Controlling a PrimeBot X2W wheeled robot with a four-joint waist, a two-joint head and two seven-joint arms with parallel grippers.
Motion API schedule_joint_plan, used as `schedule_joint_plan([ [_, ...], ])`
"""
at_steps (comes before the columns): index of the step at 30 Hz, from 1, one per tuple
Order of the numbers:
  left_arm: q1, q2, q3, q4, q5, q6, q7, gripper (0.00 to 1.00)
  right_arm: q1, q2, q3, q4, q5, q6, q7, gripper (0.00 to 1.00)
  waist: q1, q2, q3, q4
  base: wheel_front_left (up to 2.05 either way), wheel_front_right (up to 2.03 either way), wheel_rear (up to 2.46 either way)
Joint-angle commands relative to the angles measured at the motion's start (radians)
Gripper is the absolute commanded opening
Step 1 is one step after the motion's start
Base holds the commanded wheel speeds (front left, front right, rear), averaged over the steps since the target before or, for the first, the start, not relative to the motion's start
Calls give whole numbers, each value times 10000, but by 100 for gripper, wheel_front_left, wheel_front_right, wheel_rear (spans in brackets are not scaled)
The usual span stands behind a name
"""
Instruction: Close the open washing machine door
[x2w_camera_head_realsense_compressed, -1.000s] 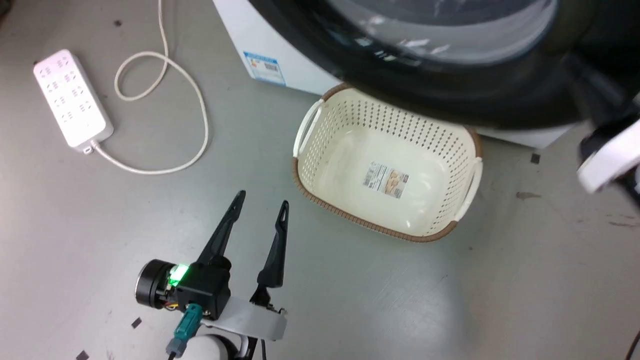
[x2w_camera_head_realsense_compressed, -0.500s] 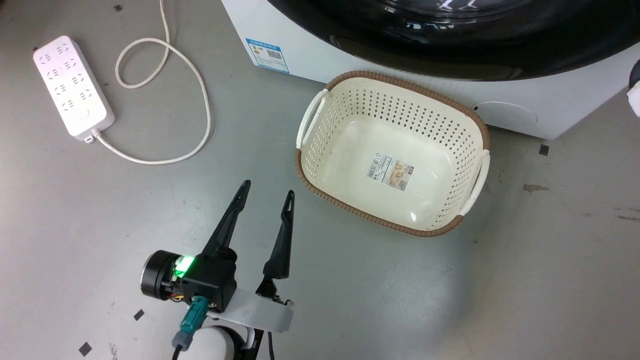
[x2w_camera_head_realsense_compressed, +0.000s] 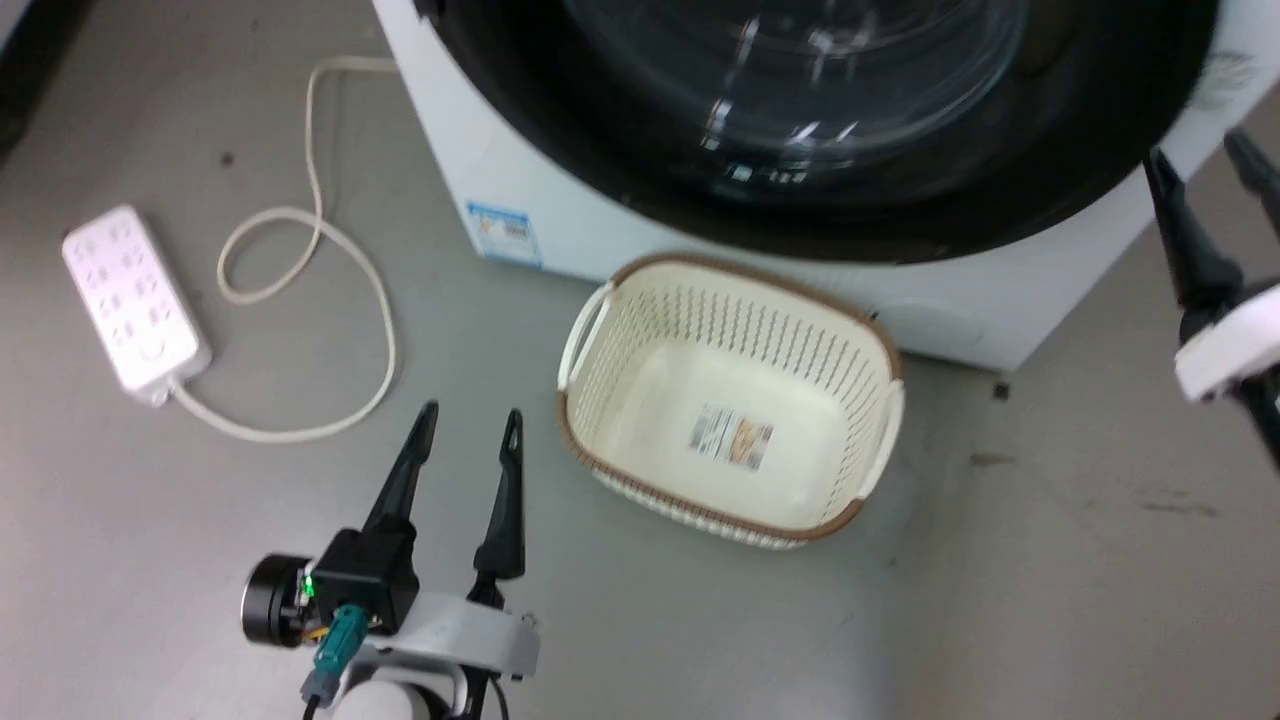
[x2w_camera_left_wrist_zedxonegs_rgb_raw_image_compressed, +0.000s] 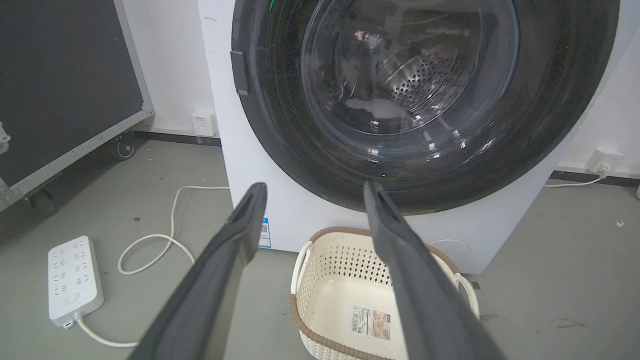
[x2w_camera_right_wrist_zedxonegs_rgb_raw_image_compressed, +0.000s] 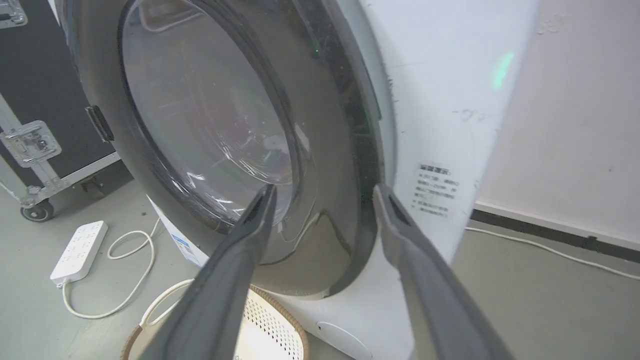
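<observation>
So in the head view the washing machine door (x2w_camera_head_realsense_compressed: 800, 110) fills the whole 12 o'clock stretch, big black rim with a clear glass bulge in the middle. It's sitting flat against the front of the white washing machine (x2w_camera_head_realsense_compressed: 520, 190). In the left wrist view you can see the steel drum (x2w_camera_left_wrist_zedxonegs_rgb_raw_image_compressed: 425, 80) through the glass. I can't tell whether it's actually latched, though. The left gripper (x2w_camera_head_realsense_compressed: 471, 410) is down at 7 o'clock over the grey floor (x2w_camera_head_realsense_compressed: 1050, 580), fingers spread apart with nothing between them, tips pointing toward 12. The right gripper (x2w_camera_head_realsense_compressed: 1191, 147) pokes in at the 3 o'clock edge, right by the door's rim and the machine's corner. Its own wrist view shows its two fingers wide apart and holding nothing, aimed at where the rim meets the white panel — touching or not, I can't say. A cream perforated basket (x2w_camera_head_realsense_compressed: 585, 330) sits on the floor just in front of the machine, at the door's 6 o'clock, with a label (x2w_camera_head_realsense_compressed: 733, 438) on its bottom. The blue sticker (x2w_camera_head_realsense_compressed: 503, 233) is low on the front, at 10 o'clock from the basket. A white power strip (x2w_camera_head_realsense_compressed: 130, 305) lies at 9 o'clock, its cord (x2w_camera_head_realsense_compressed: 340, 260) looped between it and the machine. The left wrist view also shows a black wheeled case (x2w_camera_left_wrist_zedxonegs_rgb_raw_image_compressed: 60, 90) at 10 o'clock.
</observation>
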Motion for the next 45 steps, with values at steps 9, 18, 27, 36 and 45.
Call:
schedule_joint_plan([
  [9,608,3,240,307,-43,-320,-45,100,3510,1300,-2094,-2445,-2026,-7,-230,100,1,-1,-1995,-1174,0,0,0],
  [18,1048,3,389,480,-227,-607,-45,100,7087,4109,-4172,-5734,-4547,-7,-233,100,1,-1,-2491,-1548,0,0,0],
  [27,1134,3,459,495,-214,-499,-45,100,8112,4652,-3815,-6293,-5091,-7,-234,100,1,-1,-2577,-1687,0,0,0],
  [36,1069,-6,500,644,-260,-366,45,0,7964,4618,-3768,-6215,-5051,-2,-158,0,1,-1,-2579,-1676,0,0,0],
  [45,1083,-5,590,558,-157,-351,229,0,7921,4623,-3730,-6207,-5127,-2,27,0,1,-1,-2584,-1652,0,0,0],
])
